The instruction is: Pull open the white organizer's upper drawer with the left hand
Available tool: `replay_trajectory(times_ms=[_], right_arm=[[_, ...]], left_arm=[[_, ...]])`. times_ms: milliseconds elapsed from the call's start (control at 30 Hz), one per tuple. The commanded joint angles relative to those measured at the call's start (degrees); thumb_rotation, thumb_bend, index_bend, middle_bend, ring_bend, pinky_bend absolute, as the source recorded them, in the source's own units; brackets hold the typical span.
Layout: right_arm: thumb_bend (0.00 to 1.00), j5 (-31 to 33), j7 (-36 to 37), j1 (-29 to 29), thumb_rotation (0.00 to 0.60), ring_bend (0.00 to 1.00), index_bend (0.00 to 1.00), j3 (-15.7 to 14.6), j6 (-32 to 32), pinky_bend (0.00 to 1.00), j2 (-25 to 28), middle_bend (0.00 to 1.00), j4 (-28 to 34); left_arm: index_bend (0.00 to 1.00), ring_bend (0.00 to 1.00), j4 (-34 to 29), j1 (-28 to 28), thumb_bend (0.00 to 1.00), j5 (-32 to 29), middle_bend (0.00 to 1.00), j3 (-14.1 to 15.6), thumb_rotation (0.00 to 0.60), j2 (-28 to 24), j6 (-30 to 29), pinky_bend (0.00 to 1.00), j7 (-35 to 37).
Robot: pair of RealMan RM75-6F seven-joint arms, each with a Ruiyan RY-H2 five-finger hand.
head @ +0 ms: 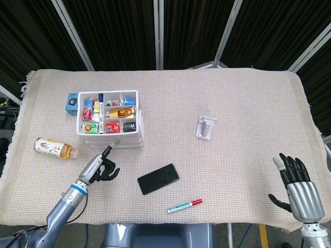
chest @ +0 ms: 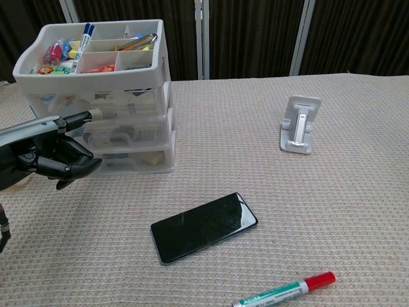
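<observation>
The white organizer (head: 135,138) (chest: 160,77) stands at the left of the table, with a top tray of small items over three clear drawers. Its upper drawer (chest: 131,102) sits flush with the frame. My left hand (head: 101,167) (chest: 52,155) is just in front of the organizer. One finger points forward and its tip (chest: 97,114) is at the upper drawer's lower front edge, while the other fingers are curled in on nothing. My right hand (head: 298,185) hovers at the table's near right corner with fingers spread and empty; the chest view does not show it.
A black phone (head: 158,179) (chest: 203,227) and a red-capped marker (head: 184,205) (chest: 284,291) lie near the front edge. A white phone stand (head: 206,127) (chest: 299,125) is mid-right. A drink bottle (head: 54,148) lies left of the organizer, with a blue box (head: 71,102) behind.
</observation>
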State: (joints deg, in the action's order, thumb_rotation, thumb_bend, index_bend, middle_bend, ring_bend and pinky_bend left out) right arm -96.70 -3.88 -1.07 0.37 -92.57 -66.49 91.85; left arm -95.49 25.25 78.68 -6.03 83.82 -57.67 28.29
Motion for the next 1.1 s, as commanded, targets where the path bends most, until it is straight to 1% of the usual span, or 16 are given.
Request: replay_trajectory(times_ms=[33,267,633,933,1000,1100], right_arm=[[0.0,0.12,-0.07,-0.03,0.6,0.0,0.0,0.02,0.13,0.0,-0.04,0.0,0.01],[0.0,0.13,-0.15,0.0,0.6,0.0,0.0,0.07,0.07,0.0,-0.12,0.0,0.01],[0.0,0.1,-0.26,-0.06,0.6,0.0,0.0,0.02,0.26,0.0,-0.29,0.0,-0.11],[0.0,0.28,-0.29,-0.15,0.6,0.0,0.0,0.03,0.58,0.0,-0.37,0.0,-0.13],[0.0,0.21,-0.24,-0.15,0.6,0.0,0.0,0.01,0.53,0.0,-0.34,0.0,-0.11],[0.0,0.19,-0.29,-0.13,0.6,0.0,0.0,-0.02,0.54,0.0,-0.34,0.0,-0.13]], left_arm=[[0.0,0.86,0.01,0.17,0.5,-0.33,0.87,-0.08,0.6,-0.02,0.15,0.75,-0.06],[0.0,0.86,0.31,0.52,0.5,-1.11,0.87,-0.06,0.6,0.13,0.55,0.75,-0.78],[0.0,0.86,0.47,1.85,0.5,-3.24,0.87,-1.07,0.6,0.84,2.07,0.75,-2.02],[0.0,0.86,0.53,2.49,0.5,-2.77,0.87,-1.0,0.6,1.19,2.76,0.75,-0.73],[0.01,0.86,0.44,2.49,0.5,-2.67,0.87,-0.96,0.6,1.21,2.8,0.75,-0.1],[0.06,0.86,0.44,2.57,0.5,-2.33,0.87,-0.85,0.6,1.11,2.84,0.75,0.37]])
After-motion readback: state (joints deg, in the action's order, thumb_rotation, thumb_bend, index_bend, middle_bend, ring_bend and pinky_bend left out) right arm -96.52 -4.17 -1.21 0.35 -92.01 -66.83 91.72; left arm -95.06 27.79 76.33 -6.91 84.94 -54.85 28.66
